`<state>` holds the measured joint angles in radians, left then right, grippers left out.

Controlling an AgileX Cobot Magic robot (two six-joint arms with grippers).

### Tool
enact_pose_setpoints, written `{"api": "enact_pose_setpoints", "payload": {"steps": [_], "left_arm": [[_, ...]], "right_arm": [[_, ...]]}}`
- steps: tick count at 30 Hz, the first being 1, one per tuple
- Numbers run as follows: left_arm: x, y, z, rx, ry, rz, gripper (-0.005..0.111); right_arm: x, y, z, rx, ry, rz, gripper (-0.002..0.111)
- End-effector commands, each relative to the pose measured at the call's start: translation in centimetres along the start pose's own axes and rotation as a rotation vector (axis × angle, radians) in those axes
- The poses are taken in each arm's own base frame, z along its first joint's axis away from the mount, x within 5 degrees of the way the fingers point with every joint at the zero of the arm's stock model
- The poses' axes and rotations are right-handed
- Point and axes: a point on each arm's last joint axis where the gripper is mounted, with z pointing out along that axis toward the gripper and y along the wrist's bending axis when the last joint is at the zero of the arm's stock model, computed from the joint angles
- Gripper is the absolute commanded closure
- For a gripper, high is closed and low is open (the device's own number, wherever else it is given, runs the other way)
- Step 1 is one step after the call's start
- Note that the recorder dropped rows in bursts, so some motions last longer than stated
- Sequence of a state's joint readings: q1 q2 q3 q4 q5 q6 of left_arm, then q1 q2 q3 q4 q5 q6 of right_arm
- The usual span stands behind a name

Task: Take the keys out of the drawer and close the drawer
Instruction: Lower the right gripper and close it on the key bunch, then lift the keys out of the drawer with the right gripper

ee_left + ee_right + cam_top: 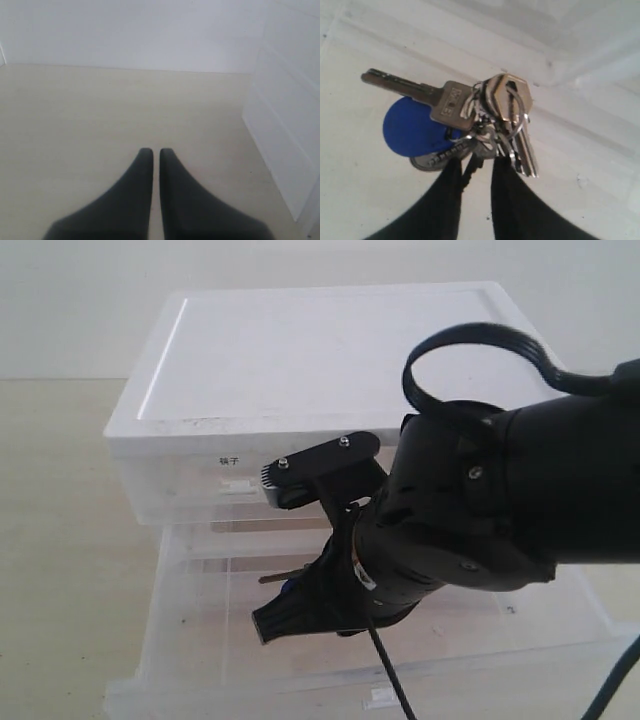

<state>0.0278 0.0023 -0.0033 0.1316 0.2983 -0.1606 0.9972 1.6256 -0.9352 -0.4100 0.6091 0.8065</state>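
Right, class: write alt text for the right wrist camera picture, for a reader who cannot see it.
A bunch of silver keys with a round blue fob shows against the pale floor of the drawer. The black pincer has a finger on each side of the bunch's near edge; whether it grips yet is unclear.

You have the bunch of silver-grey metal keys with a round blue plastic fob [451, 104] lying fanned on the floor of the wide translucent plastic drawer [215, 625]. The drawer stands pulled well out. The right hand [479, 162] is closing on the bunch near its ring.
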Motion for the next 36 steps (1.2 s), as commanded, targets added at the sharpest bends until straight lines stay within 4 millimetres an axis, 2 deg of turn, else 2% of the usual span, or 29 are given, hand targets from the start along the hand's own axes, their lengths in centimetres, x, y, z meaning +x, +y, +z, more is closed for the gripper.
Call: {"api": "enact_pose_setpoints", "payload": {"steps": [1, 5, 10, 15, 19, 27, 30, 36], "left_arm": [[0.1, 0.0, 0.0, 0.001, 0.003, -0.005, 0.102], [0.1, 0.0, 0.0, 0.001, 0.003, -0.005, 0.102], [0.1, 0.0, 0.0, 0.001, 0.003, -0.005, 0.102], [0.1, 0.0, 0.0, 0.001, 0.003, -0.005, 0.102], [0.1, 0.0, 0.0, 0.001, 0.003, -0.005, 0.102], [0.1, 0.0, 0.0, 0.001, 0.003, -0.005, 0.102], [0.1, 0.0, 0.0, 0.001, 0.003, -0.005, 0.102], [0.1, 0.0, 0.0, 0.001, 0.003, -0.005, 0.102]], "right_arm": [[0.7, -0.7, 0.5, 0.059, 0.071, -0.028, 0.108], [1.2, 0.1, 0.0, 0.017, 0.09, -0.098, 0.108], [1.7, 1.8, -2.0, -0.013, 0.031, -0.194, 0.108], [1.7, 2.4, -2.6, -0.044, -0.002, -0.208, 0.108], [1.2, 2.4, -2.7, -0.04, -0.062, -0.239, 0.108], [-0.9, 2.1, -3.0, 0.011, -0.291, -0.16, 0.108], [-1.2, 1.9, -2.2, 0.062, -0.323, -0.125, 0.108], [-0.6, 2.7, 0.9, 0.071, -0.258, -0.149, 0.108]]}}
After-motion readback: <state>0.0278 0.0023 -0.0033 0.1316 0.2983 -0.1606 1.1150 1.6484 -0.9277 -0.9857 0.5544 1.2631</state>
